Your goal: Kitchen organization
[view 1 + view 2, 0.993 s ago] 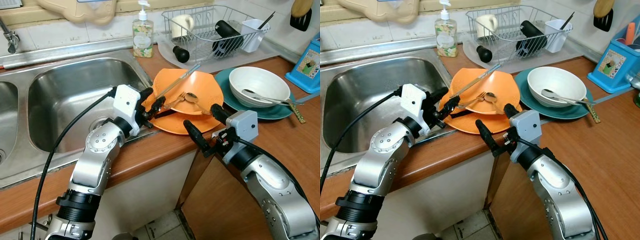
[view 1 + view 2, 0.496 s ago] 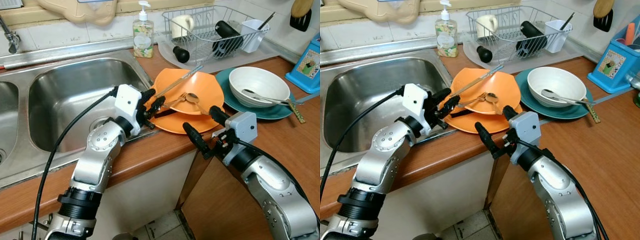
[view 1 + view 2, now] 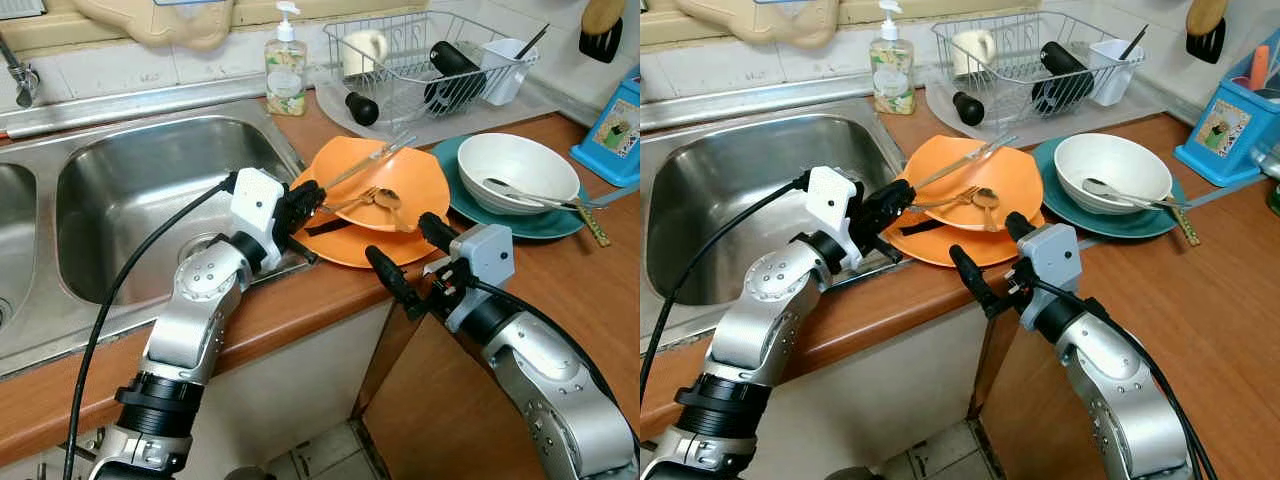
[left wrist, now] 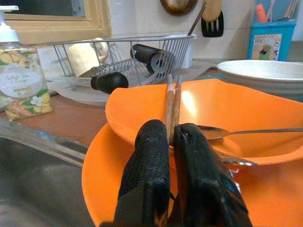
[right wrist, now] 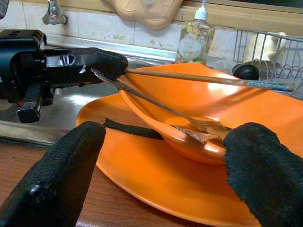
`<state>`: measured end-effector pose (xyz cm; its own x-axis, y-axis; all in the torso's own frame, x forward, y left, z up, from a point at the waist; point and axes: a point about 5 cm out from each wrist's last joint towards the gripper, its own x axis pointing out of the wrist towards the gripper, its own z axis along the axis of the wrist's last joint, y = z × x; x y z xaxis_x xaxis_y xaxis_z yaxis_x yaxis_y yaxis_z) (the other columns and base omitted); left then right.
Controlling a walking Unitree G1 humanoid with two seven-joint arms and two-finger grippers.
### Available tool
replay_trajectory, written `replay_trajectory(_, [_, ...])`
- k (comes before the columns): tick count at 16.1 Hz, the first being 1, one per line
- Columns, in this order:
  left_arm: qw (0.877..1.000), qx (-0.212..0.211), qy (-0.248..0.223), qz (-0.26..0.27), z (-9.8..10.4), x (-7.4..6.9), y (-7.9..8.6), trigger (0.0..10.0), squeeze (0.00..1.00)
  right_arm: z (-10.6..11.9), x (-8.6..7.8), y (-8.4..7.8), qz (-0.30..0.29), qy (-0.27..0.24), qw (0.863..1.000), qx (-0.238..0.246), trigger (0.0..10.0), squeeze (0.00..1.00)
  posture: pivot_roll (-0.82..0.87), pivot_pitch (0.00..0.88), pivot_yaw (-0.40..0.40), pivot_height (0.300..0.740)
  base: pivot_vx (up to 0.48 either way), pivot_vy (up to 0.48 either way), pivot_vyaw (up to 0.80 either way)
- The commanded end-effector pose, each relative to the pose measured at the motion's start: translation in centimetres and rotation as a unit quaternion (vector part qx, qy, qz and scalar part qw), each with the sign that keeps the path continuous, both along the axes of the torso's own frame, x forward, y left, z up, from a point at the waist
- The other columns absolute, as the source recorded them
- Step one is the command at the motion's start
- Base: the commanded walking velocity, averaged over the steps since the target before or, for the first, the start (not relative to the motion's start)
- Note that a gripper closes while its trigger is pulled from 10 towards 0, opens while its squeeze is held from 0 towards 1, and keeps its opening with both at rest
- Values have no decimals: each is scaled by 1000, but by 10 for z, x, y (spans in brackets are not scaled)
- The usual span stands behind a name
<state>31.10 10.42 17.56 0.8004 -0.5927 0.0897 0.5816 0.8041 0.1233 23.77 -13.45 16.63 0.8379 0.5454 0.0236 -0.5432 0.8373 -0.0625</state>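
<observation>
Pinching the chopsticks [image 3: 365,160] mid-frame, the left gripper [image 3: 300,205] readies lifting them off the orange bowl [image 3: 400,180]; right gripper [image 3: 408,255] gapes, waiting

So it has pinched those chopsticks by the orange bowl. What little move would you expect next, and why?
Probably a short lift. The left gripper is shut on the chopsticks, whose far ends rest across the orange bowl beside a fork. Raising them should clear the rim. The right gripper waits open nearby.
</observation>
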Motion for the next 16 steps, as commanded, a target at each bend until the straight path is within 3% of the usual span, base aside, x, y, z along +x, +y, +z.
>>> replay_trajectory(1, [1000, 9, 3, 0, -1, 2, 1, 0, 0, 4, -3, 1, 8, -7, 1000, 0, 10000, 0, -52, 0, 12, 740, 0, 0, 0])
replay_trajectory(10, [1000, -9, -16, 15, 7, 2, 6, 0, 0, 4, -1, 1, 9, -11, 1000, -5, 10000, 0, -49, 0, 8, 740, 0, 0, 0])
replay_trajectory(12, [999, -11, -23, 22, 9, 2, 7, 3098, 0, 5, 0, 1, 7, -14, 1000, -7, 10000, 0, -48, 0, 10, 740, 0, 0, 0])
replay_trajectory(13, [999, -16, -30, 35, 11, 2, 9, 10000, 0, 7, 1, 0, 3, -17, 1000, -5, 10000, 0, -48, 0, 10, 740, 0, 0, 0])
replay_trajectory(15, [998, -20, -36, 51, 13, 1, 14, 10000, 0, 12, 3, -2, -7, -24, 1000, 7, 10000, 0, -48, 0, 6, 740, 0, 0, 0])
replay_trajectory(16, [998, -20, -36, 51, 14, 1, 14, 10000, 533, 13, 4, -3, -9, -26, 1000, 10, 10000, 0, -47, 0, 4, 740, 0, 0, 0])
